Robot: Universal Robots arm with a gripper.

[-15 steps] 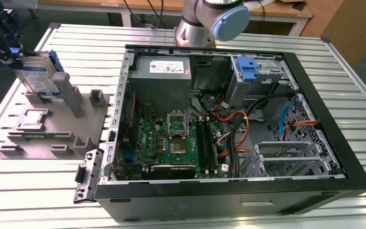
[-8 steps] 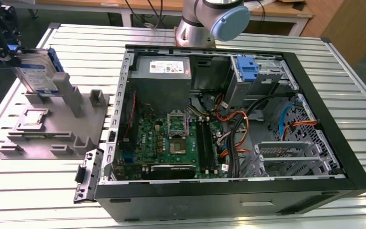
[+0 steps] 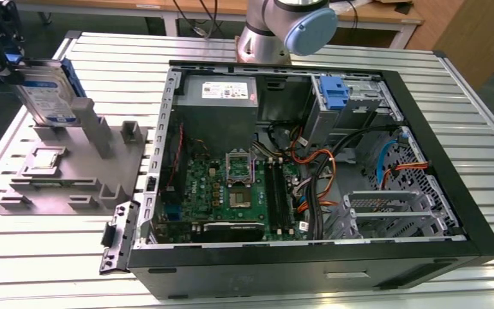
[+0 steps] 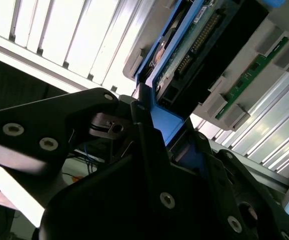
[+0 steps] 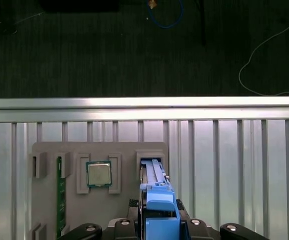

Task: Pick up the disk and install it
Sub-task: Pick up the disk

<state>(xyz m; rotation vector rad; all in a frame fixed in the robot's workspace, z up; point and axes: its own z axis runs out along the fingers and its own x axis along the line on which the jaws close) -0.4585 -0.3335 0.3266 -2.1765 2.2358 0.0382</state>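
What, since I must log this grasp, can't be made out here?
- Exterior view: its left edge cuts off the gripper body.
- Exterior view: a fixture post overlaps the disk bottom; seated or lifted, unclear.
- First wrist view: the disk is edge-on, label hidden.

Arm (image 3: pixel 262 38): silver-grey metal tubing, rounded joint closed by pale blue cap (image 3: pixel 309 31), seen in exterior view. Gripper (image 4: pixel 172 135) in second wrist view: matte black housing, angular plates with rounded corners, silver socket-head screws (image 4: pixel 13 129) set in pairs. Same black plates and bright screws noted in first wrist view.
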